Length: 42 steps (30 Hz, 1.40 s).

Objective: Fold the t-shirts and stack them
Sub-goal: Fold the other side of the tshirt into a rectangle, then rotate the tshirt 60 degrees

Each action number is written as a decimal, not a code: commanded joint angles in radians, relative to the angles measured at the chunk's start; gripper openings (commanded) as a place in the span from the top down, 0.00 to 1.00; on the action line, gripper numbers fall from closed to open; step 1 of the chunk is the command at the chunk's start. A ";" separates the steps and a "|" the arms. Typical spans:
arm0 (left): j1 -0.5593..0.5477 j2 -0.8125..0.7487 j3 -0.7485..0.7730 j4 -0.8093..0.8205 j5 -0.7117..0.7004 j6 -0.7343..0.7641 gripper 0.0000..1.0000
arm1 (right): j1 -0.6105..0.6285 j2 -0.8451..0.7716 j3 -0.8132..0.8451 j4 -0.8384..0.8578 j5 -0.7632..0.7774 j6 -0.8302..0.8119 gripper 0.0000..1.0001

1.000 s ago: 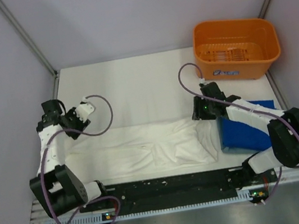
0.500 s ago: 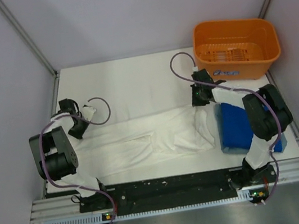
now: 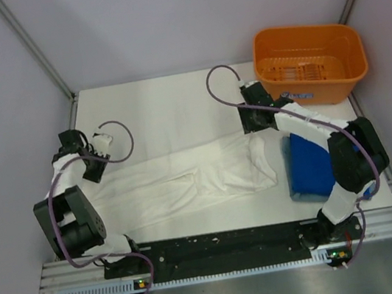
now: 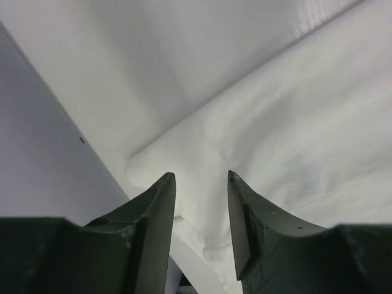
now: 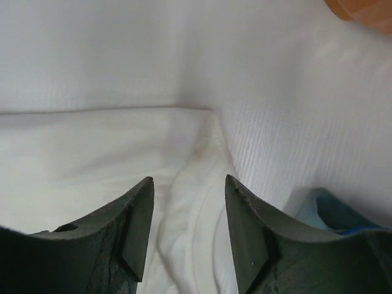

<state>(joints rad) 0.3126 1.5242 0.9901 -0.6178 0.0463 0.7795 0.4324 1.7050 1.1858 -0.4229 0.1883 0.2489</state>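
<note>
The white t-shirt lies spread in a long band across the table, plain side up, its print hidden. My left gripper is at its far left corner. In the left wrist view the jaws stand apart with the bunched corner of the white cloth between them. My right gripper is at the shirt's far right corner. Its jaws also stand apart over a ridge of white cloth. The royal blue t-shirt lies folded to the right and shows in the right wrist view.
The orange plastic basket stands at the back right, just behind the right gripper; its edge shows in the right wrist view. Grey walls close in the left, back and right of the white table. A black rail runs along the near edge.
The right gripper moved away from the near edge, and the white shirt's far edge slid back with it. The right arm still reaches over the blue shirt.
</note>
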 commanded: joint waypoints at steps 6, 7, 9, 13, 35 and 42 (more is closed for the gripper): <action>0.131 -0.024 -0.059 -0.117 -0.037 0.121 0.79 | 0.235 -0.237 -0.175 -0.071 -0.114 0.133 0.73; 0.138 -0.019 -0.083 -0.126 -0.037 0.136 0.80 | 0.262 -0.245 -0.210 -0.063 -0.140 0.159 0.80; 0.152 -0.009 -0.128 -0.106 -0.037 0.150 0.80 | 0.298 -0.248 -0.276 -0.047 -0.185 0.216 0.86; 0.184 0.069 -0.171 0.018 -0.170 0.136 0.83 | 0.275 -0.216 -0.397 -0.040 -0.161 0.300 0.94; 0.197 -0.423 -0.136 -0.629 0.397 0.537 0.50 | 0.008 0.500 0.776 -0.366 -0.023 -0.140 0.76; 0.200 -0.110 -0.022 -0.257 0.109 0.223 0.66 | 0.025 0.332 0.530 -0.254 -0.087 -0.100 0.52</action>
<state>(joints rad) 0.5034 1.2198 0.9180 -1.0634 0.2996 1.1732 0.4450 2.1513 1.8164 -0.7177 0.1390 0.1455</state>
